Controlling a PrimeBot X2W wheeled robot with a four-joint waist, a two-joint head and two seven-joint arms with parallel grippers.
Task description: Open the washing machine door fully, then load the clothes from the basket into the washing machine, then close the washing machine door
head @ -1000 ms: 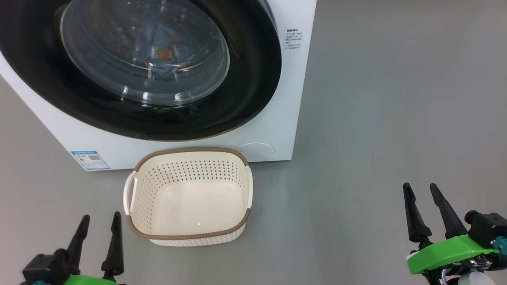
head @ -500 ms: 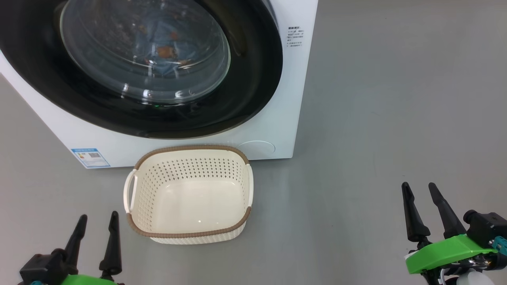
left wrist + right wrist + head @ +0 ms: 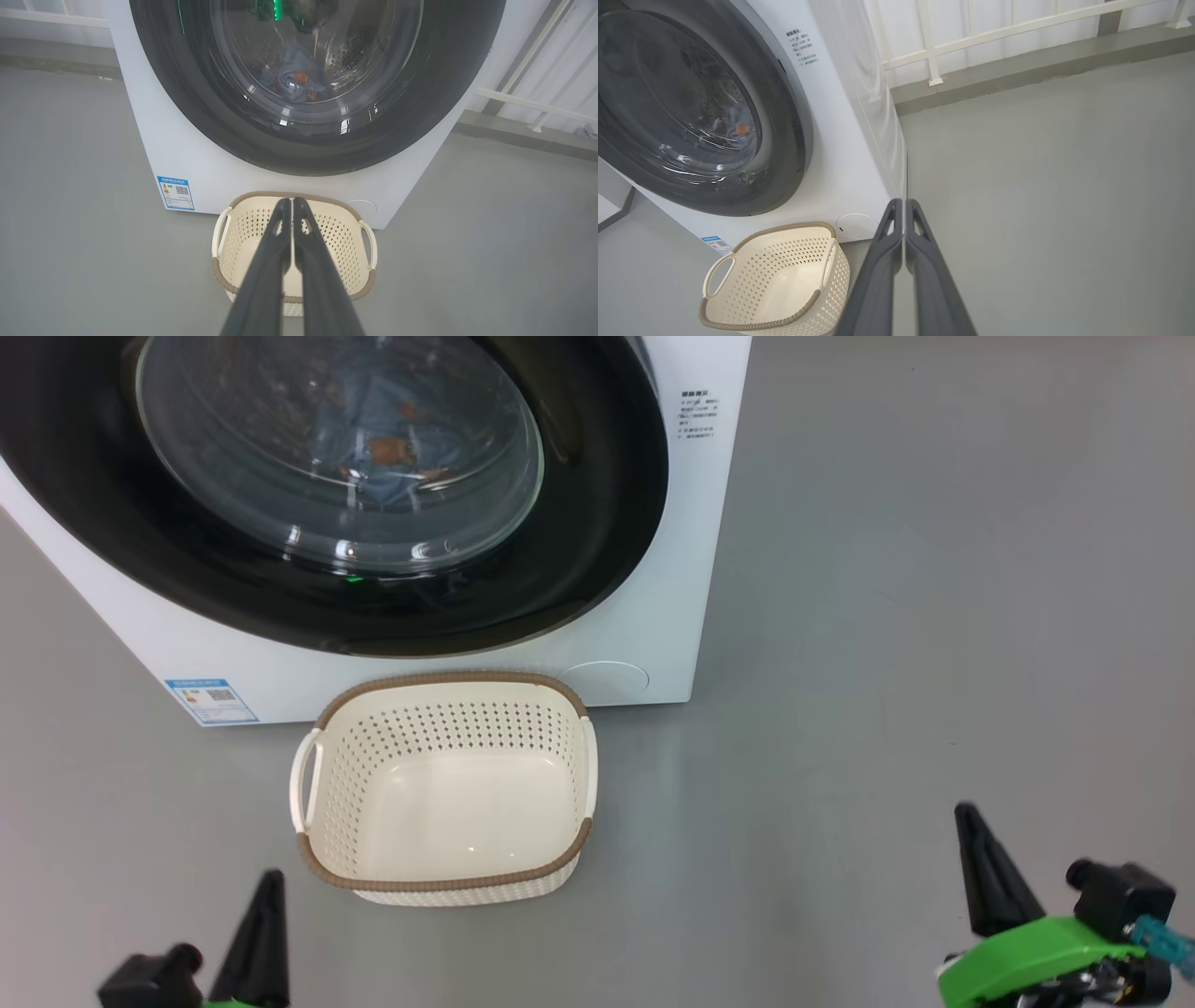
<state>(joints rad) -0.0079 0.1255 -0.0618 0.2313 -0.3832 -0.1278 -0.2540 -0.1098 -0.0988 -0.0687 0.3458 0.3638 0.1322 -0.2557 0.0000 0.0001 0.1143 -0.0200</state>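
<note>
Two tools, left tool (image 3: 291,201) and right tool (image 3: 904,201), are pinched closed, empty. The door (image 3: 597,523) looks shut with the clothes (image 3: 387,448) behind its glass; the basket (image 3: 448,679) sits empty before the machine (image 3: 700,569). Closing seems done; next, just back away.

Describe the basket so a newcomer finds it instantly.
Start at the big white washing machine on the grey floor. Right before its closed door sits the basket: small, cream, perforated, empty. Its brown woven-look rim and side handles set it apart.
</note>
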